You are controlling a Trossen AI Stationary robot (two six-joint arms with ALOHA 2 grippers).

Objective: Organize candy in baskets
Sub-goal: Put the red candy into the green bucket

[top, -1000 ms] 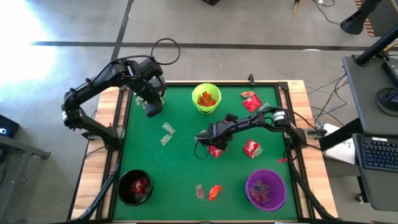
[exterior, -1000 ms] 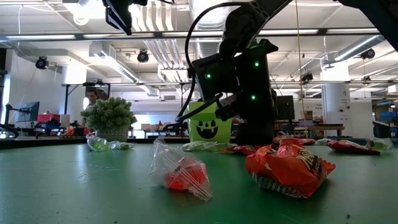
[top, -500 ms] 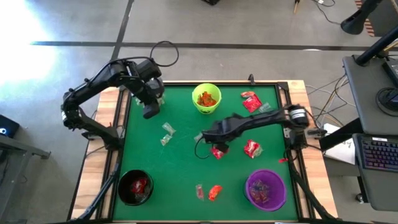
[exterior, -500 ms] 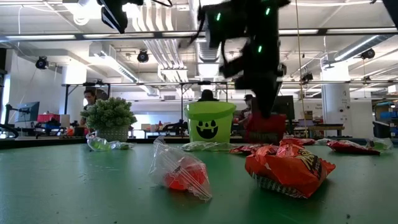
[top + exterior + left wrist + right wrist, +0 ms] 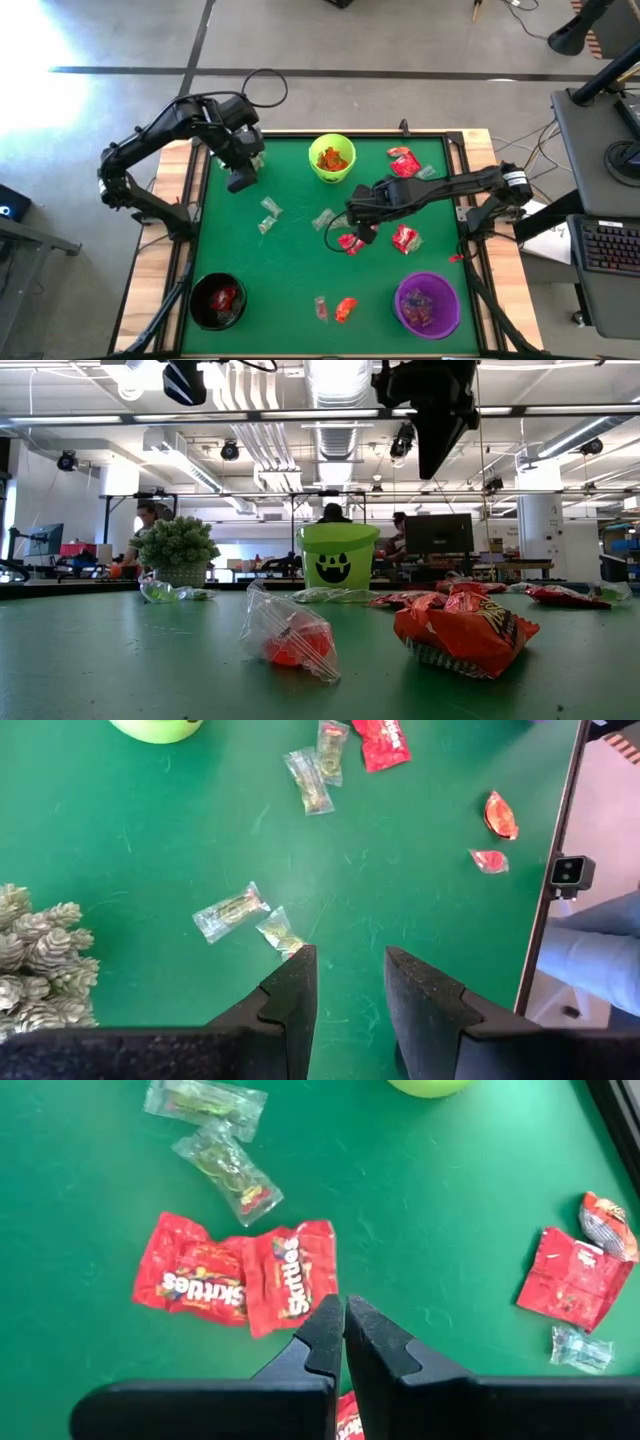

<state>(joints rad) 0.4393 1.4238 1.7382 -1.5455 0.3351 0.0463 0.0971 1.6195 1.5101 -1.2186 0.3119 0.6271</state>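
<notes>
My right gripper (image 5: 345,1315) hangs shut high over the middle of the green table (image 5: 290,270). A strip of a red candy packet (image 5: 345,1428) shows under its fingers. Two red packets (image 5: 240,1285) lie flat on the table just beyond it, with clear-wrapped sweets (image 5: 225,1170) past them. My left gripper (image 5: 350,980) is open and empty above the far left corner, beside the spiky plant (image 5: 30,955). The lime basket (image 5: 314,150) holds orange candy. The black basket (image 5: 197,290) holds red candy. The purple basket (image 5: 452,290) stands near right. My right gripper is shut and empty above a red candy packet, of which only a strip (image 5: 345,1428) shows through the gap behind the shut fingertips. The fingers slant steeply down from the table's right side. The packet lies on the table.
An orange-red packet (image 5: 404,238) lies right of the gripper. An orange sweet (image 5: 345,308) and a clear one (image 5: 321,307) lie near the front edge. Red and clear candy (image 5: 403,163) lies at the far right, and clear sweets (image 5: 267,214) left of centre.
My right gripper has risen from the candy at the table's middle and drawn back toward the right edge, staying shut. In the low view a red packet came up from the table hanging under its fingers.
</notes>
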